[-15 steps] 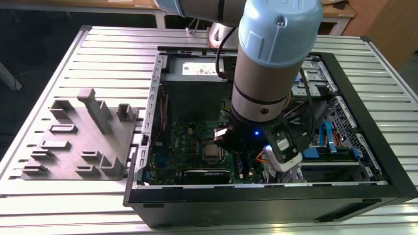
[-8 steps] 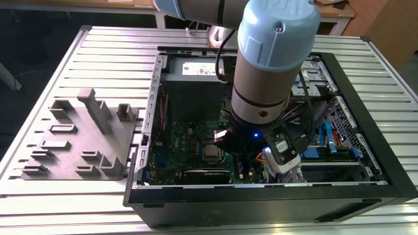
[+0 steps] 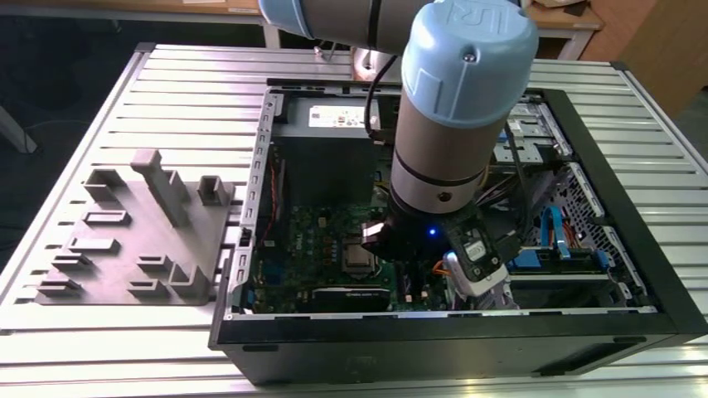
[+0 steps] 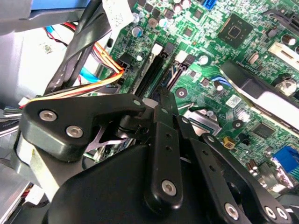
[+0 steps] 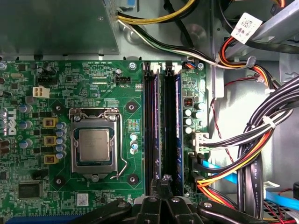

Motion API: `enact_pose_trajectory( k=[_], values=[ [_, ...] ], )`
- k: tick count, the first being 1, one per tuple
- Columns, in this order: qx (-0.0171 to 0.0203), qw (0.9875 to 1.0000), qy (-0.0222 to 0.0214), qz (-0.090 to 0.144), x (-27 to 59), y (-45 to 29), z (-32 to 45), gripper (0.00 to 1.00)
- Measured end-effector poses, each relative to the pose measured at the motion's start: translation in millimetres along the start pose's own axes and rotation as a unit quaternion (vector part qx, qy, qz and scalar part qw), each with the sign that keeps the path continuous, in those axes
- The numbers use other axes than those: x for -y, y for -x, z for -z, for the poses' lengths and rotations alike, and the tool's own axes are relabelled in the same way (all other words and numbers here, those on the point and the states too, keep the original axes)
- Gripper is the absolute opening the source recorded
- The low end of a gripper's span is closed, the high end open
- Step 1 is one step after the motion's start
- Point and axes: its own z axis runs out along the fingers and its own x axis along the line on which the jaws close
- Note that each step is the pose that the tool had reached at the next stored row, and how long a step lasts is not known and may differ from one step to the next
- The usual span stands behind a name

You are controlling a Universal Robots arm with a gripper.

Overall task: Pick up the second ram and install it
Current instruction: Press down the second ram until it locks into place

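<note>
1. Closest to the lens, you see the gripper (image 5: 161, 179) with its black fingers (image 4: 164, 135) pressed together; nothing shows pinched between them. Their tips sit low over the near end of the memory slots, in both wrist views.
2. Starting at the exterior view's left, a grey plastic fixture (image 3: 133, 240) with upright slabs lies on the slatted metal table (image 3: 188, 75), close to that edge and just beside the computer case (image 3: 443, 348).
3. That case lies open on its side, taking up the table's middle and the exterior view's right side, its front wall along the table's near edge.
4. You have the arm (image 3: 459, 108) reaching down into the case from above, over the motherboard (image 5: 93, 79).
5. On the board, the processor socket (image 5: 95, 147) sits near the middle, with its metal frame shut around the chip.
6. Next along are the memory slots, running side by side toward the board's edge. The second ram (image 5: 176, 116) stands edge-up in the slot row nearest that edge, a dark strip with a blue rim. You cannot tell whether it is fully seated.
7. Beyond the board's edge, bundled cables (image 5: 252, 154) in black, red, yellow and orange cross the case floor.
8. Farthest toward the exterior view's right, blue drive latches (image 3: 553, 232) sit by the case's side wall.
</note>
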Motion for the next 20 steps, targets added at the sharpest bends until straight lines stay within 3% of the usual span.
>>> enact_pose_trajectory(
  k=[20],
  values=[
    [0.0001, 1.0, 0.0001, 0.0, 0.1, -0.2, -4.1, 0.07]
  ],
)
